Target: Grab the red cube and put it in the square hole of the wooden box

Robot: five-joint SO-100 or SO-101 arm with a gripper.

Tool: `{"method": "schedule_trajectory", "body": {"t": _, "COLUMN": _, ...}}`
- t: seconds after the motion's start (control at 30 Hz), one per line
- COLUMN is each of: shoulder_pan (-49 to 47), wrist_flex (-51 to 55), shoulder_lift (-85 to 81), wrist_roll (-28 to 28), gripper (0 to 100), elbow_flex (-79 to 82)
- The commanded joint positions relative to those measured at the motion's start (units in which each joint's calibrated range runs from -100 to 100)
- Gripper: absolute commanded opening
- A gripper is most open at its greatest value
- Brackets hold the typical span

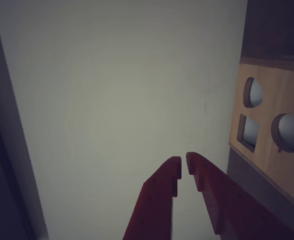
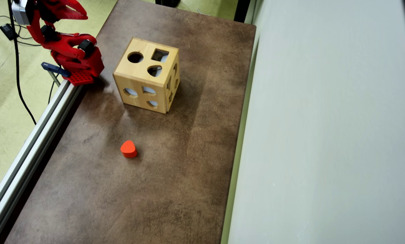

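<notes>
The red plastic two-finger gripper [image 1: 183,164] is almost shut with nothing between its fingers; in the wrist view the two tips stand nearly touching, with only a thin slit of pale wall showing between them. In the overhead view the gripper [image 2: 74,9] is folded back at the 11 o'clock corner, above the red arm base [image 2: 82,64] clamped to the aluminium rail [image 2: 36,135], well apart from everything on the brown mottled tabletop [image 2: 175,189]. The large pale light-wood box with shaped cutouts [image 2: 146,76] stands towards 12 o'clock of the tabletop, and its dark square hole [image 2: 160,55] sits at the 1 o'clock corner of the top face, beside the round cutout [image 2: 135,57] and above a rounded one. The small deep-red cube the task names shows in neither view; I cannot tell whether it lies inside the box or simply out of sight. The only loose piece is a small orange-red rounded triangular block [image 2: 128,149], near the tabletop's centre, at 6 o'clock from the box. The main risk, as I judge it, is mistaken identity: the arm may take the triangle for the cube, and its rounded corners would jam or skate off the square hole. A grab on curved sides could also squirt the block away.
</notes>
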Motion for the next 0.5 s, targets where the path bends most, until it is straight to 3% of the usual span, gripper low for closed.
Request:
{"method": "schedule_trajectory", "body": {"t": 0.0, "shoulder_pan": 0.18, "wrist_flex": -1.24, "shoulder_lift": 0.01, "wrist_roll": -0.63, "gripper": 3, "elbow_flex": 0.01}}
{"method": "schedule_trajectory", "body": {"t": 0.47, "shoulder_pan": 0.18, "wrist_flex": -1.32, "shoulder_lift": 0.01, "wrist_roll": -0.24, "gripper": 3, "elbow_flex": 0.1}}
